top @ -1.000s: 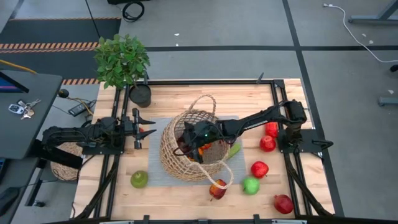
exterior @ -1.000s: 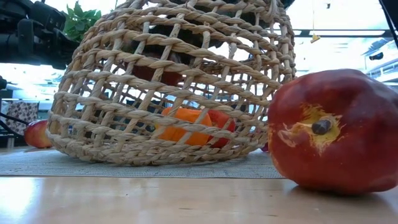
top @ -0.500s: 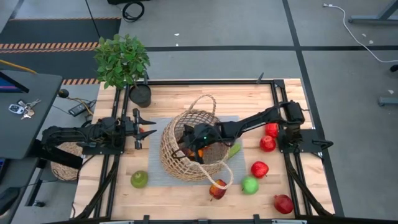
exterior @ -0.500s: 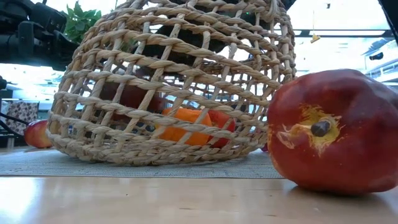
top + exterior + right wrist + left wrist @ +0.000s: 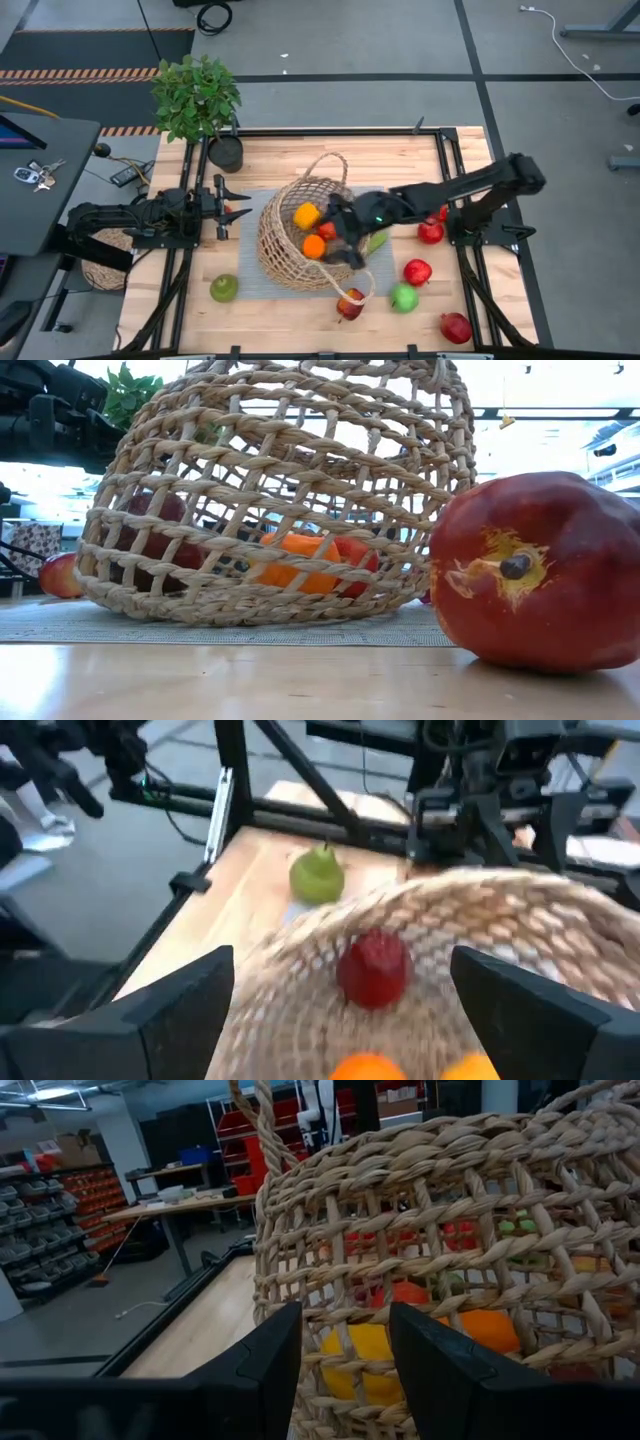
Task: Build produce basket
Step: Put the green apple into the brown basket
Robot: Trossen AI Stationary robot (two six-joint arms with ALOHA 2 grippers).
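The tan wicker basket [image 5: 290, 250] stands upright on a grey mat [image 5: 250, 285], mouth up. Produce shows inside it: an orange [image 5: 314, 246], a yellow fruit [image 5: 306, 214] and a red fruit [image 5: 373, 968]. My right gripper [image 5: 338, 238] hovers open above the basket's mouth, holding nothing. More produce lies on the wood: a green pear [image 5: 224, 288], red apples [image 5: 417, 271], a green apple [image 5: 404, 297] and a big red fruit [image 5: 540, 570]. My left gripper [image 5: 243, 202] waits at the table's left, part open, pointing level at the basket's wall [image 5: 450, 1230].
A potted plant [image 5: 197, 97] stands at the far left corner. A small wicker object [image 5: 100, 270] sits off the table's left edge. The basket's loop handles [image 5: 325, 165] stick out toward the far and near sides. Bare wood lies along the near edge.
My right gripper has drawn out of the basket, rising and moving back toward the table's right. A red fruit that was high inside the basket has dropped and rolled down to the basket's left side, where it now rests.
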